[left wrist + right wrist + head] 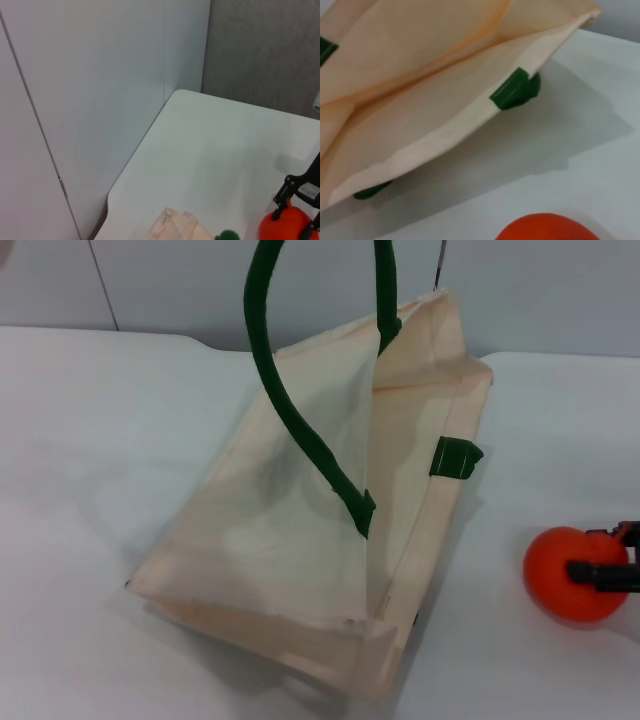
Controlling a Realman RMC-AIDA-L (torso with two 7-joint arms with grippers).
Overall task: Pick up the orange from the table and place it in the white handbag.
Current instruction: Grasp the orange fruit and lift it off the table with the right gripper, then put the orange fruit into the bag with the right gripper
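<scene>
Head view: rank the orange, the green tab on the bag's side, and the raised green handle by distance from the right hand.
1. Orange, at the right hand by the table's right edge.
2. Green tab, on the white handbag's right side.
3. Raised handle, up over the bag's middle.

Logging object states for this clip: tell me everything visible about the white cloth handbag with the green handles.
The cream-white cloth handbag stands on the white table, leaning, its mouth held open because one thick dark green handle is lifted up out of the head view. The other handle hangs down its right side, showing as green tabs in the right wrist view. The fabric looks soft and creased. The round orange fruit sits apart on its right, with the right gripper around it.
</scene>
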